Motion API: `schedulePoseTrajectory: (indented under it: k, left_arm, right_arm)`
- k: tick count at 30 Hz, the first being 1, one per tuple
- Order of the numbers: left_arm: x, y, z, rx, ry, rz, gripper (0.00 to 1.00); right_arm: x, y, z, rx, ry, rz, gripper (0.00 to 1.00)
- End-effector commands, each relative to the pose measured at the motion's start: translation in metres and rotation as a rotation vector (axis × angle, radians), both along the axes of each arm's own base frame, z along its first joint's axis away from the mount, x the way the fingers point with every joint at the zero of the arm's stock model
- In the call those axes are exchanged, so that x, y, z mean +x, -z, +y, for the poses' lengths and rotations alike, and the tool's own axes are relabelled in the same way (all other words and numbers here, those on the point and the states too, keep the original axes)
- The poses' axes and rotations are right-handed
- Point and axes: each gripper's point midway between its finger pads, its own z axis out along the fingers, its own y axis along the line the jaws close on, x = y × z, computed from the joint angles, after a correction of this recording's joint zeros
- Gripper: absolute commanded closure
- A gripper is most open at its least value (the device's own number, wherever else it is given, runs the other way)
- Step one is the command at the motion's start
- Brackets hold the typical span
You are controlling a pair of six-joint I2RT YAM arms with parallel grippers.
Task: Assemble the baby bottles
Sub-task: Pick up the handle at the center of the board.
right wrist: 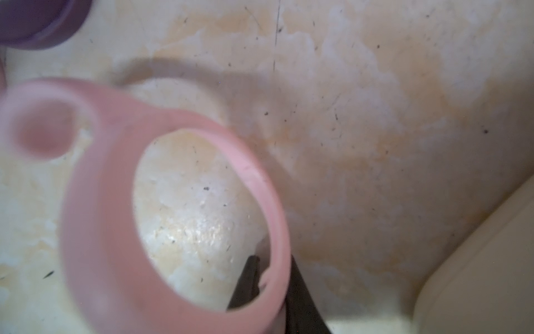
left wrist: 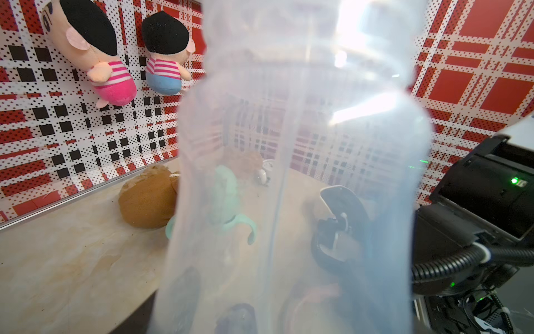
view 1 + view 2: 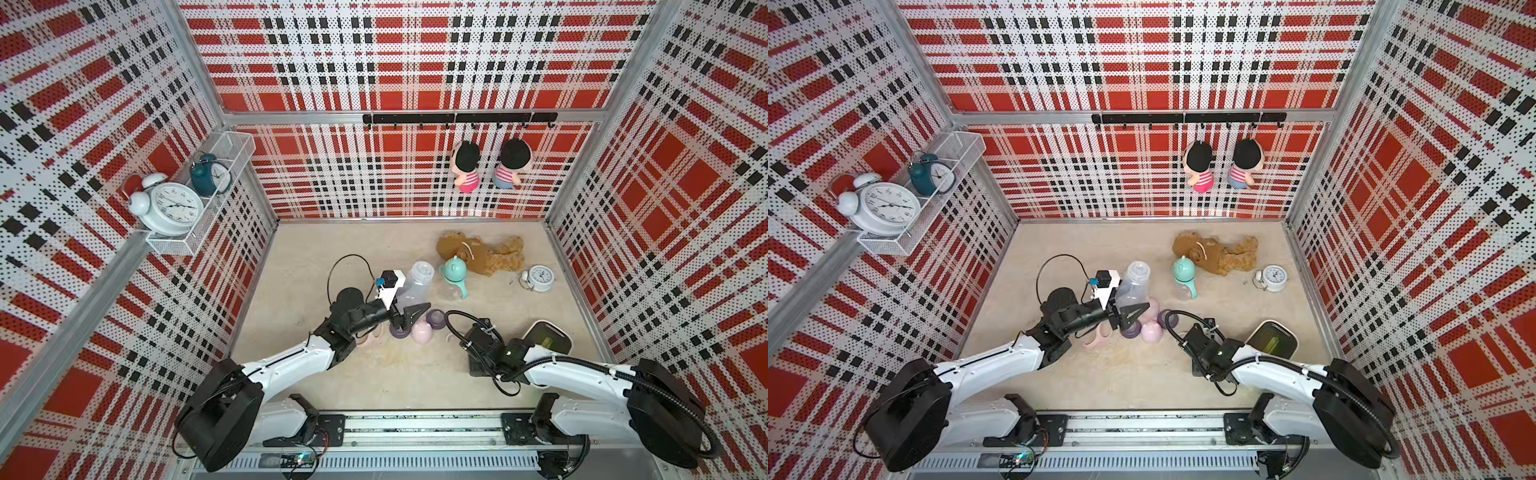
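Note:
A clear bottle body (image 3: pixel 417 282) (image 2: pixel 303 173) is held off the table with my left gripper (image 3: pixel 415 309) shut on its lower part; it fills the left wrist view. My right gripper (image 1: pixel 271 277) is shut on the rim of a pink handle ring (image 1: pixel 86 217), close above the tabletop. Under the bottle lie a purple collar (image 3: pixel 399 330), a pink cap (image 3: pixel 422 332) and a purple teat collar (image 3: pixel 435 318). A second pink handle ring (image 3: pixel 1096 338) lies beneath my left arm. A bottle with a mint cap and teal handles (image 3: pixel 453 276) rests behind them.
A brown teddy bear (image 3: pixel 482 253) and a small white alarm clock (image 3: pixel 540 277) lie at the back right. A dark, white-rimmed container (image 3: pixel 546 336) sits beside my right arm. A wire basket with clocks (image 3: pixel 183 199) and two dolls (image 3: pixel 467 166) hang on the walls.

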Motion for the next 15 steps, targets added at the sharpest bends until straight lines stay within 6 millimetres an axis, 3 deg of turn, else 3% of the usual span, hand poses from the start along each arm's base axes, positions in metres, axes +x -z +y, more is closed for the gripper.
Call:
schedulePoseTrajectory:
  k: [1, 7, 9, 15]
  left_arm:
    - [-0.002, -0.014, -0.001, -0.019, 0.004, -0.04, 0.91]
    - [-0.002, -0.01, -0.002, -0.013, 0.008, -0.032, 0.92]
    - [-0.002, -0.008, -0.004, -0.01, 0.012, -0.029, 0.92]
    - [-0.002, -0.004, -0.01, -0.005, 0.023, -0.023, 0.94]
  right_arm:
    - [0.007, -0.008, -0.004, -0.018, 0.045, -0.038, 0.88]
    - [0.009, -0.022, -0.013, -0.043, 0.078, -0.069, 1.0]
    - [0.015, -0.038, -0.013, -0.04, 0.079, -0.106, 1.0]
    - [0.045, -0.111, -0.006, -0.06, 0.055, -0.278, 1.0]
